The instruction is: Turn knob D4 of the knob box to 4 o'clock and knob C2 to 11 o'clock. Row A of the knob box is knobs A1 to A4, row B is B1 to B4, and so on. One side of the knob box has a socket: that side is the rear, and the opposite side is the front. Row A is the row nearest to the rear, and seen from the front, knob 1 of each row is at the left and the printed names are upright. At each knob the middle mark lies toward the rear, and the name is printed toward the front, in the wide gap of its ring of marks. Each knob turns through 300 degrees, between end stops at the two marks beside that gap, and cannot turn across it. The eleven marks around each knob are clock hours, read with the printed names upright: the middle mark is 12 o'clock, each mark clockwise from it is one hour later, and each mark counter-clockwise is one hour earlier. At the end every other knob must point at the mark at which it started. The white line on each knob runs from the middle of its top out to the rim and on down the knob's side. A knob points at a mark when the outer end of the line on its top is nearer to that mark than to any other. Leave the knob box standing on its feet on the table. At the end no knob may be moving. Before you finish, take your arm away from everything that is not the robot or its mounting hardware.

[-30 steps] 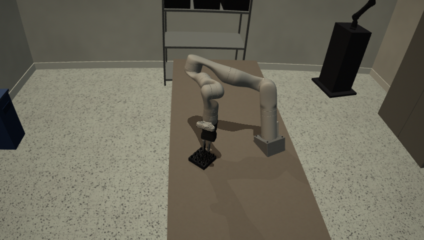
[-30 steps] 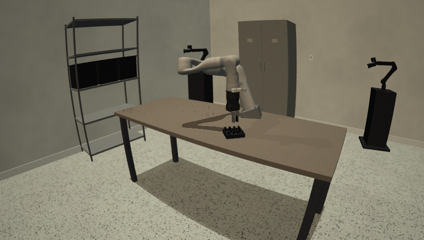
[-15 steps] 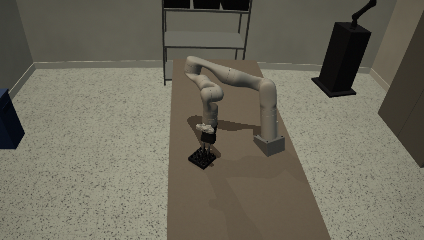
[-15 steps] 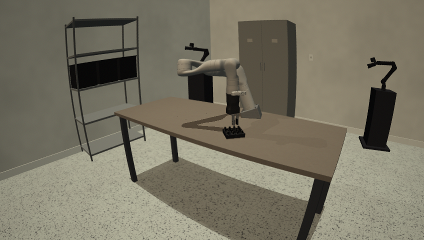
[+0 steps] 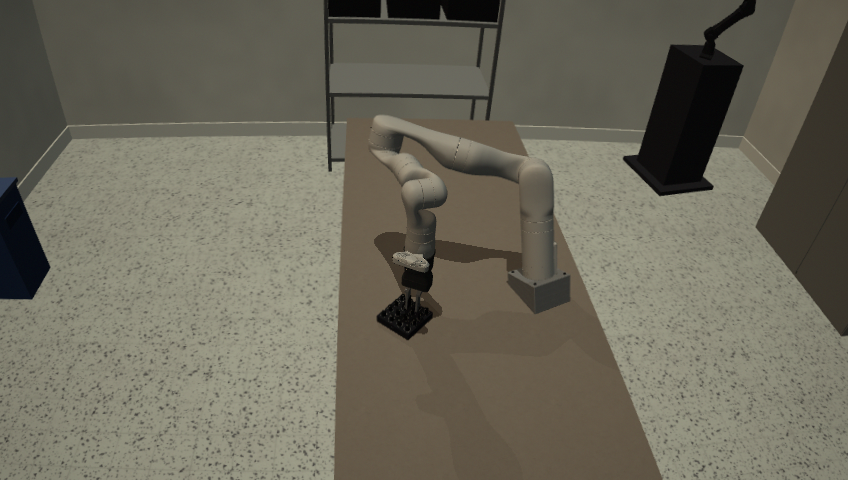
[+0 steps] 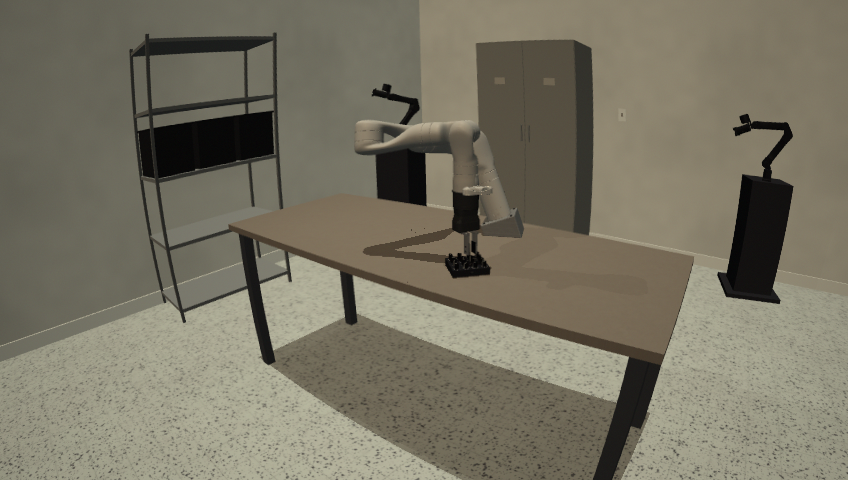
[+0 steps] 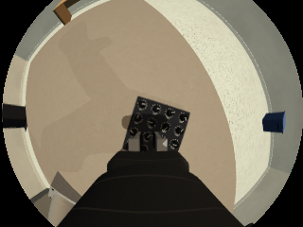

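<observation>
The black knob box (image 5: 392, 327) (image 6: 470, 273) (image 7: 180, 137) stands flat on the table, set at an angle, with several black knobs in rows on top. My gripper (image 5: 412, 309) (image 6: 470, 252) (image 7: 148, 138) points straight down with its fingertips low over the box, among the knobs. Its fingers are partly open, with a gap between them. In the wrist view, one knob (image 7: 148, 136) shows at the gap between the fingers; whether it is between the tips cannot be told. The fingers and gripper body hide the near part of the box. The printed names, the socket and most white lines are too small to read.
The brown table (image 5: 505, 386) (image 6: 333, 220) (image 7: 166, 61) also carries the arm's base (image 5: 538, 292) (image 6: 504, 226), behind the box in the exterior view. The table's long edge is close to the box. A shelf rack (image 5: 410, 80), a cabinet (image 6: 535, 166) and a blue bin (image 5: 17, 249) (image 7: 275, 122) stand away from the table.
</observation>
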